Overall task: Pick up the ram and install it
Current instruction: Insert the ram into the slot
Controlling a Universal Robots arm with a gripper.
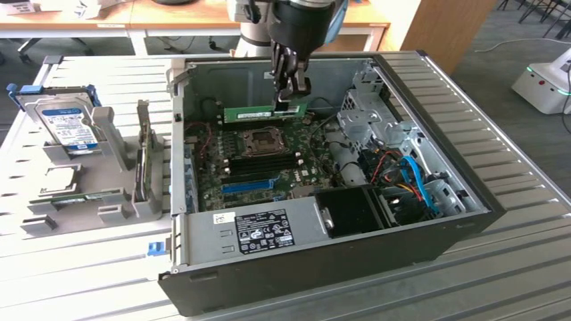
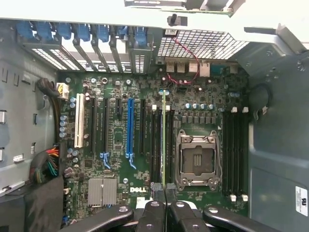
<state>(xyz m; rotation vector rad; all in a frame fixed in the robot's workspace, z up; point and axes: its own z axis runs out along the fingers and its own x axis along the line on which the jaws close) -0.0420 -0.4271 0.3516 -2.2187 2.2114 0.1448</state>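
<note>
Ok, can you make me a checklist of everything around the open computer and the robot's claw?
Surface: grey ribbed metal table, with the open computer case lying on it.
Job's things: the ram hangs inside the case over the motherboard, lined up with the black slots beside the processor socket; seated or not, cannot tell.
Clutter: grey holder rack on the exterior view's left, with a hard drive standing in it.
Grippers: gripper shut on the ram.
Cables: blue and orange cables in the case; a red wire near the rear ports.
Surroundings: wooden desks behind; a white machine on the floor.
</note>
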